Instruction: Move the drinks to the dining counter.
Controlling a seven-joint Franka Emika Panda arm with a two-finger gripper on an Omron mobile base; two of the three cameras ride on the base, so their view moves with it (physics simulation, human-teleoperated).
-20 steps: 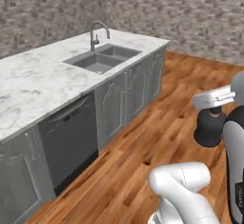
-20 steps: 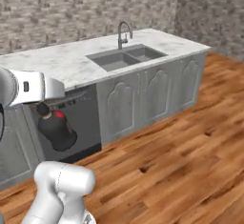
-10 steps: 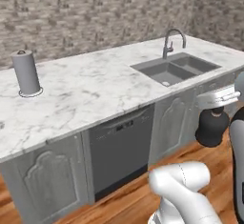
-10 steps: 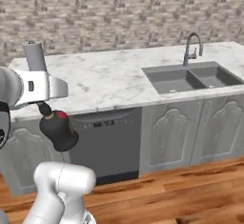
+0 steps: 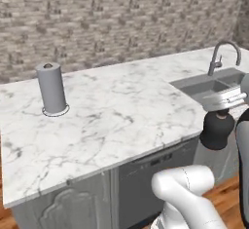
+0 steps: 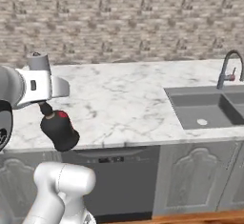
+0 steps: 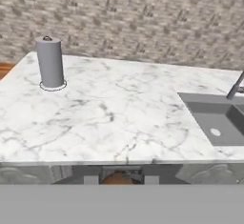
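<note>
Where brick backs it, marble dining counter (image 5: 121,121).

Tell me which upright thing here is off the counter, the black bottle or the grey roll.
The black bottle: it hangs by its neck from the end effector, short of the counter. The grey roll stands on the marble.

No legible text, labels, brands or nos. anywhere. Black bottle (image 6: 59,130) has a red patch, no lettering readable. Paper-towel roll (image 5: 51,88) plain grey. Dishwasher panel (image 6: 113,160) marks too small to read.
</note>
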